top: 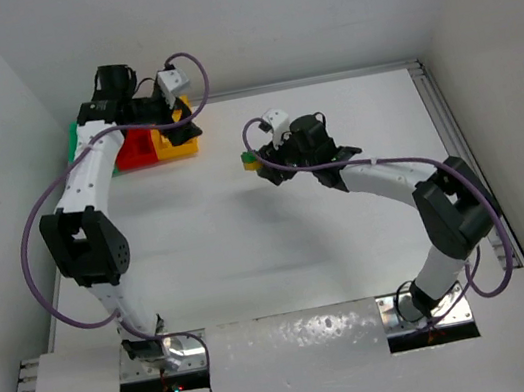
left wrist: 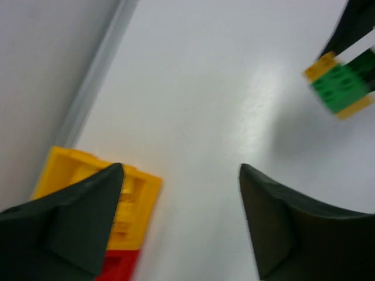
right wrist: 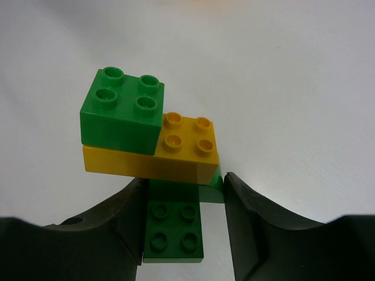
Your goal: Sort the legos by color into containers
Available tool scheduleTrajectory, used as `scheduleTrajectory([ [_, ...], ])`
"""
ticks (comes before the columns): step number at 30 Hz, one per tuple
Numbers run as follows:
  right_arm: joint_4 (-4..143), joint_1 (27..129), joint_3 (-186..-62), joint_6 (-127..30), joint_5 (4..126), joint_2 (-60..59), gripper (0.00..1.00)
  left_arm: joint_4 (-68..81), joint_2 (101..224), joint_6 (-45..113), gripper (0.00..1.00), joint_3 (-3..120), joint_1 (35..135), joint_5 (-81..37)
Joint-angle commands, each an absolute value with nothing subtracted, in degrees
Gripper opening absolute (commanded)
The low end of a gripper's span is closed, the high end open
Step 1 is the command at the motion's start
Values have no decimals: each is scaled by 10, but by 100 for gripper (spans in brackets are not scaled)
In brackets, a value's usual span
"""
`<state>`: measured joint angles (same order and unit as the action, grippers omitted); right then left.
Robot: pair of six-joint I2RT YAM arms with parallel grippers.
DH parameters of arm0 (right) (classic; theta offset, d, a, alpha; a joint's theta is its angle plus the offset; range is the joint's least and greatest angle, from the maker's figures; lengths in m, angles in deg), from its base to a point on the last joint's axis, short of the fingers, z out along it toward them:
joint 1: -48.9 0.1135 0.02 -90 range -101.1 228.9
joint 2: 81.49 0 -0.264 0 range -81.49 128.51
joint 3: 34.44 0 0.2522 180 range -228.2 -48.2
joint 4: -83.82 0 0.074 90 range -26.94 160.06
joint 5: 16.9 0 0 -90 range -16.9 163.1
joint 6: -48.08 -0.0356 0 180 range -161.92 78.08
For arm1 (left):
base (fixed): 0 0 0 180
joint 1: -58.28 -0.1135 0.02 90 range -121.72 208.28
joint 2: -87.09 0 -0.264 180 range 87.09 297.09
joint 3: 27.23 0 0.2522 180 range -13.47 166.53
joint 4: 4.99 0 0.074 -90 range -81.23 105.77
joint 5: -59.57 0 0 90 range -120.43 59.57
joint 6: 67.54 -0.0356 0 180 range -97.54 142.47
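Note:
My right gripper [right wrist: 186, 178] is shut on the bottom green brick [right wrist: 174, 228] of a small stack of legos. On that brick lies a long yellow brick [right wrist: 176, 155], with a green block [right wrist: 122, 114] on its left half. From above, the stack [top: 252, 160] hangs at my right gripper [top: 265, 167] over the table's middle. The containers stand in a row at the back left: green [top: 76, 143], red [top: 138, 149], yellow [top: 179, 148]. My left gripper [top: 180, 121] hovers over the yellow one, open and holding nothing [left wrist: 181, 170]. The yellow bin [left wrist: 139, 196] shows beside its left finger.
A metal rail [top: 440, 124] runs along the table's right edge, and another rail [left wrist: 94, 88] runs by the bins on the left. White walls close in the back and both sides. The held stack [left wrist: 341, 85] shows far off in the left wrist view.

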<state>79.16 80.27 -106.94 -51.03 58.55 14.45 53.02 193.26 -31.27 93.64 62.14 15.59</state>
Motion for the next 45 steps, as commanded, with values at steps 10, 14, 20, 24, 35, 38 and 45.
scheduleTrajectory([
  [10,938,877,-1089,-466,840,162,0,403,1827,133,84,777,728,130],
  [14,934,879,-1095,-468,830,162,0,390,1829,144,85,762,728,159],
  [20,928,879,-1101,-478,822,168,0,361,1834,152,84,756,736,146],
  [24,930,880,-1098,-483,808,165,0,335,1840,148,75,742,743,138],
  [35,921,880,-1096,-488,800,153,0,364,1859,164,63,784,743,139],
  [38,931,880,-1091,-493,800,148,0,367,1860,170,64,786,743,126],
  [45,943,880,-1092,-501,770,152,0,387,1858,174,63,793,749,110],
])
